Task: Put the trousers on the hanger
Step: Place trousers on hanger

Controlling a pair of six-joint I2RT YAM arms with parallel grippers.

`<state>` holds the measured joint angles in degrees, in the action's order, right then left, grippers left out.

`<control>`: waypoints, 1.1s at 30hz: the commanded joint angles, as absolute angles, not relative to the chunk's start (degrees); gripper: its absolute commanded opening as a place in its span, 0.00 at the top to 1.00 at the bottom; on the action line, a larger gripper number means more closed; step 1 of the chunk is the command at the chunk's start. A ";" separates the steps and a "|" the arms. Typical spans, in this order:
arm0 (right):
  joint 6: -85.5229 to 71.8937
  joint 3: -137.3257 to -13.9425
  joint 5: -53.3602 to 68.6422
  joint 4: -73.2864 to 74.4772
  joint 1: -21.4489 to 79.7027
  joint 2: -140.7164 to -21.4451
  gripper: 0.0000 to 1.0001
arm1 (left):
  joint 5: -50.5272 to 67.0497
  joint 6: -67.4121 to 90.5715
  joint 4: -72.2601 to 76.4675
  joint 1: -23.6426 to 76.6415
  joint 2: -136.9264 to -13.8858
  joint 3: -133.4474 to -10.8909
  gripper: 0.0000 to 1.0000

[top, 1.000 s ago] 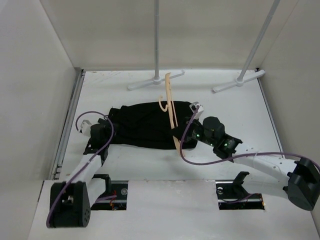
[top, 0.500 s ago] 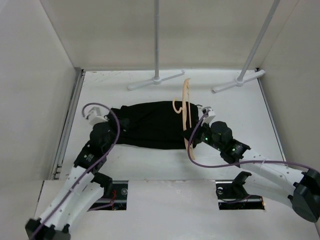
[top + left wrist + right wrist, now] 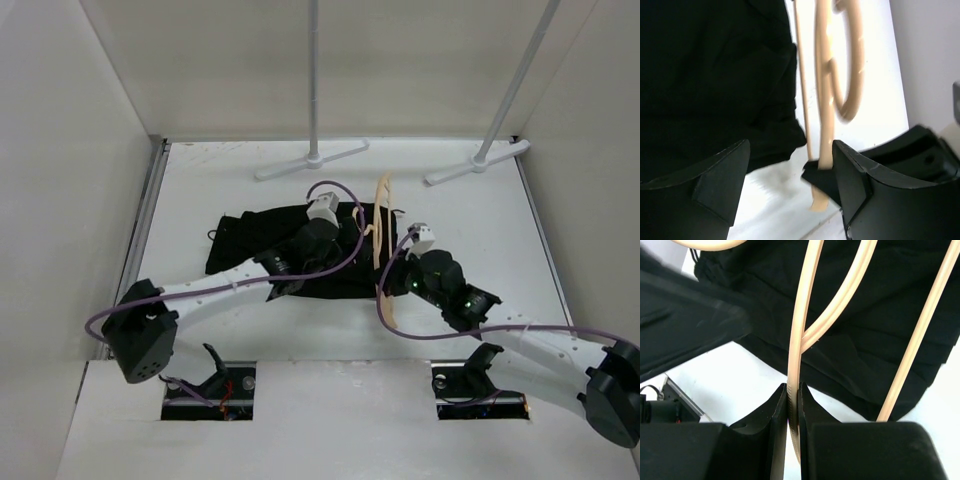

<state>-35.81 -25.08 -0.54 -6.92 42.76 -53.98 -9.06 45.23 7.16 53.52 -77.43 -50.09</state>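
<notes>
The black trousers (image 3: 245,242) lie bunched on the white table, left of centre. The tan wooden hanger (image 3: 383,235) stands on edge at their right end. My right gripper (image 3: 393,280) is shut on the hanger's lower arm; in the right wrist view the jaws (image 3: 794,407) pinch the wood (image 3: 799,330) above the trousers (image 3: 880,340). My left gripper (image 3: 352,238) reaches across over the trousers and is open and empty. In the left wrist view its fingers (image 3: 790,172) straddle bare table beside the hanger (image 3: 822,100) and the trousers' edge (image 3: 715,75).
Two white rack poles stand on feet at the back (image 3: 312,160) and back right (image 3: 480,160). White walls close in the left, back and right. A metal rail (image 3: 135,260) runs along the table's left edge.
My left arm has swung from the trousers' left end across to the hanger at their right end. The hanger and right gripper have shifted a little right. The trousers have stayed as they were.
</notes>
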 commanded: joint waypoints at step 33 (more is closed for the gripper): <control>-40.78 -21.35 -6.59 -0.26 31.34 -40.94 0.88 | -9.93 43.85 22.40 54.62 -101.34 -64.87 0.90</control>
